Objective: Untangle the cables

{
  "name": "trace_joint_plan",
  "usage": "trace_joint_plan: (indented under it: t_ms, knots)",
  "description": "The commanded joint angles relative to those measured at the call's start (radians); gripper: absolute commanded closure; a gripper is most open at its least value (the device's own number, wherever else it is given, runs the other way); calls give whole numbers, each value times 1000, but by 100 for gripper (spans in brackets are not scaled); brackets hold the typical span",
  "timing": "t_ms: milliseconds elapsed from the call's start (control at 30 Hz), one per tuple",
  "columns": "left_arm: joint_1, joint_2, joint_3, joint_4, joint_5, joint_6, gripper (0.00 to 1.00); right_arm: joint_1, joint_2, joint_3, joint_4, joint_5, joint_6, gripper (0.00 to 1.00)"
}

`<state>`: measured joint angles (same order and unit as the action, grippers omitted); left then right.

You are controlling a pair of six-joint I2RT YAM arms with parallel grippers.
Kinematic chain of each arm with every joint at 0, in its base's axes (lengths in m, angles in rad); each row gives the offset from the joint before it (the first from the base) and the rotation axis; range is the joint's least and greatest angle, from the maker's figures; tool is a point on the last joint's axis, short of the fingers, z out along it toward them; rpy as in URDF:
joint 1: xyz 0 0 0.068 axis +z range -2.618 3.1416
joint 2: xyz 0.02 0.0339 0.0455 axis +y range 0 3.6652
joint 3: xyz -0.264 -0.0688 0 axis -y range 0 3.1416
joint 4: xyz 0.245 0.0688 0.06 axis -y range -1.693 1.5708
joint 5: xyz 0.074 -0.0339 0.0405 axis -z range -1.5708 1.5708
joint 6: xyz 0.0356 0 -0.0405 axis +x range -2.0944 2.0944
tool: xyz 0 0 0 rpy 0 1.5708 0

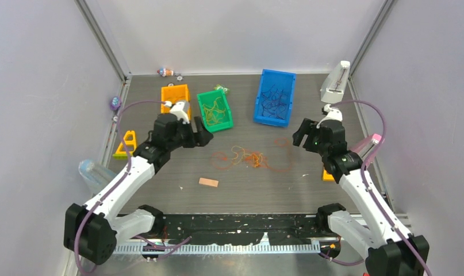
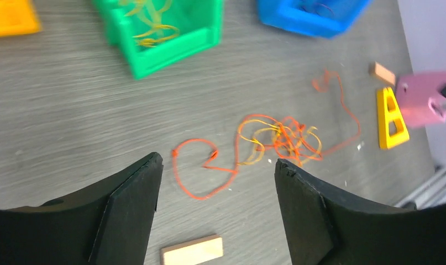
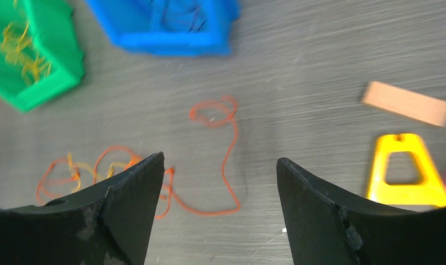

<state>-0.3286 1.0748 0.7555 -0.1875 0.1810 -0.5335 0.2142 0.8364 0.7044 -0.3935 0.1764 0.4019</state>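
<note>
Grey wood-grain worktop: mid-table, the orange-and-yellow cable tangle (image 1: pixel 249 158) stretches side to side between the arms. Left gripper (image 1: pixel 200 137) and right gripper (image 1: pixel 304 137) hover wide open, empty — about equally near.

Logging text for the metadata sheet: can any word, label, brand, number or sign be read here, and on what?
No text can be read in any view.
The green plastic bin, blue plastic bin and orange plastic bin: plain walls, no label seen.
The white device at the far right corner and the small toy figure by the back wall: too small to tell.
</note>
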Motion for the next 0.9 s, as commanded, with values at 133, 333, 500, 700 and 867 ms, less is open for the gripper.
trace_joint_plan:
  t_ms: [133,333,500,700,867]
  knots:
    - [-267,174,169,-93,-53,201,23,67,217,24,101,-368,-115,26]
    - [-313,457,364,-222,6,262,25,196,363,53,146,-354,-118,34]
    - [-328,577,421,-198,-3,246,21,245,417,29,216,-359,-86,35]
    - [-343,708,486,-165,-56,223,16,259,425,-21,266,-352,-68,35]
    - [-357,803,513,-102,-16,181,19,260,430,-51,295,-359,-54,32]
